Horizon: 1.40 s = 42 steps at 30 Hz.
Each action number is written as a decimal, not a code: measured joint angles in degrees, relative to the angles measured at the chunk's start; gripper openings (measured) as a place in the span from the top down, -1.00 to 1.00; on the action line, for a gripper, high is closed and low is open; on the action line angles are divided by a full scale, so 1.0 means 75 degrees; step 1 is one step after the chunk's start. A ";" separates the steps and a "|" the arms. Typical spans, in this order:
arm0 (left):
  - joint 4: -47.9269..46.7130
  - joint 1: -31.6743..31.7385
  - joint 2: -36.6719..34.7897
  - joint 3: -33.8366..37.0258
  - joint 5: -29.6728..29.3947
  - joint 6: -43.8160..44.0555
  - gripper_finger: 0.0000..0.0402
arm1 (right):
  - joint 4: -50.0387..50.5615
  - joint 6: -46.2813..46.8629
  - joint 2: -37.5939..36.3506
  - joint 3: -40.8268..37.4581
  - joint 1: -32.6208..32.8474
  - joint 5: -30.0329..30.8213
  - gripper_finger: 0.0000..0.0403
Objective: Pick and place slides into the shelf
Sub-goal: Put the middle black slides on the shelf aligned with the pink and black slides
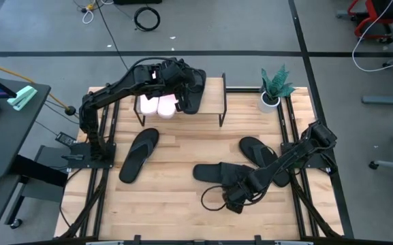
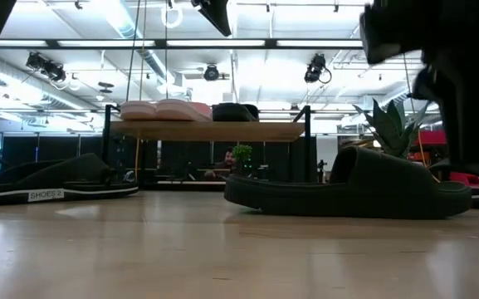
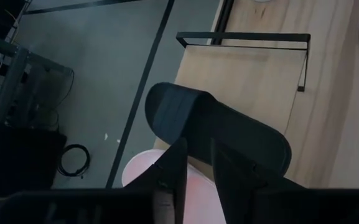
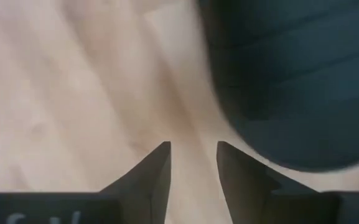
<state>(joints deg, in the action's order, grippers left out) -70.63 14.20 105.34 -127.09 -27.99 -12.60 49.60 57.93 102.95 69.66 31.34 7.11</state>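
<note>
The shelf point(image 1: 213, 95), a light board on a black frame, stands at the table's far middle. Two pink slides point(image 1: 156, 105) lie on it. My left gripper point(image 3: 199, 146) is over the shelf, part open above a black slide point(image 1: 191, 96) beside the pink ones. Three more black slides lie flat on the table: one at the left point(image 1: 139, 154), one at the right point(image 1: 257, 151), one in the near middle point(image 1: 216, 172). My right gripper point(image 4: 193, 162) hangs open, pointing down over bare wood beside that near-middle slide point(image 4: 291, 81), touching nothing. My left gripper's two fingers are apart and empty, in the air above the black slide. The fingers slant down from the table's left side. In the low view the slide point(image 2: 235, 111) sits level on the shelf board next to the pink slides.
A potted plant point(image 1: 272, 88) stands to the right of the shelf. A black cable point(image 1: 213, 199) hangs in a loop from my right gripper. Bare wood lies along the near edge and between the left and middle slides.
</note>
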 joint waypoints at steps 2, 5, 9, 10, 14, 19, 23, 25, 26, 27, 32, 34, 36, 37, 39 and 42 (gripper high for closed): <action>0.0000 0.0000 0.0000 0.0000 0.0000 0.0000 0.62 | -0.0060 0.0211 -0.0005 -0.0233 -0.0050 -0.0010 0.35; 0.0000 0.0000 0.0000 0.0000 0.0000 0.0000 0.64 | -0.0537 0.0226 -0.0007 -0.0673 -0.0166 -0.0633 0.41; 0.0000 0.0000 0.0000 0.0000 0.0000 -0.0003 0.64 | -0.1249 0.0149 -0.0001 -0.1298 -0.0301 -0.0558 0.54; 0.0003 0.0000 0.0000 0.0000 0.0000 -0.0003 0.63 | -0.1236 0.0174 -0.0001 -0.1382 -0.0352 -0.0377 0.60; 0.0007 0.0000 0.0000 0.0000 0.0000 -0.0006 0.62 | -0.1129 -0.0079 -0.0025 -0.1486 -0.0618 0.0029 0.90; 0.0009 0.0000 0.0000 0.0000 -0.0003 -0.0006 0.64 | -0.0967 -0.0826 -0.0014 -0.1509 -0.1108 0.0718 0.92; 0.0013 -0.0002 0.0000 0.0000 0.0000 -0.0006 0.67 | -0.0811 -0.1351 0.0004 -0.1526 -0.1621 0.1738 0.96; 0.0015 0.0000 0.0000 0.0000 0.0000 -0.0003 0.67 | -0.0759 -0.1650 0.0004 -0.1523 -0.1870 0.2476 0.98; 0.0014 0.0000 0.0000 0.0000 0.0000 -0.0004 0.66 | -0.0772 -0.1815 0.0004 -0.1523 -0.2002 0.2774 0.97; 0.0012 0.0000 0.0000 0.0000 -0.0002 -0.0003 0.66 | -0.0826 -0.1978 0.0004 -0.1523 -0.2153 0.2966 0.96; 0.0010 0.0000 0.0000 0.0000 0.0000 -0.0003 0.64 | -0.0884 -0.2768 0.0003 -0.1355 -0.2759 0.2887 0.97; 0.0009 0.0000 0.0000 0.0000 0.0000 -0.0008 0.64 | -0.0250 -0.2855 0.0001 -0.1120 -0.2769 0.2808 0.98; 0.0006 -0.0003 0.0000 0.0000 -0.0001 -0.0005 0.66 | 0.0642 -0.2647 -0.0043 -0.0807 -0.2727 0.2889 0.98; 0.0007 -0.0001 0.0000 0.0000 -0.0003 -0.0003 0.67 | 0.1080 -0.2453 -0.0067 -0.0607 -0.2669 0.2931 0.97; 0.0003 0.0000 0.0000 0.0000 0.0000 -0.0009 0.69 | 0.1679 -0.2136 -0.0170 -0.0194 -0.2529 0.2930 0.97; 0.0000 0.0000 0.0003 0.0000 -0.0003 -0.0006 0.71 | 0.1618 -0.2195 -0.0422 0.0308 -0.2142 0.2864 0.99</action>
<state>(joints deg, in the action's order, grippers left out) -70.63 14.20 105.36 -127.09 -28.01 -12.64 61.74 41.47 99.79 71.97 15.27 28.59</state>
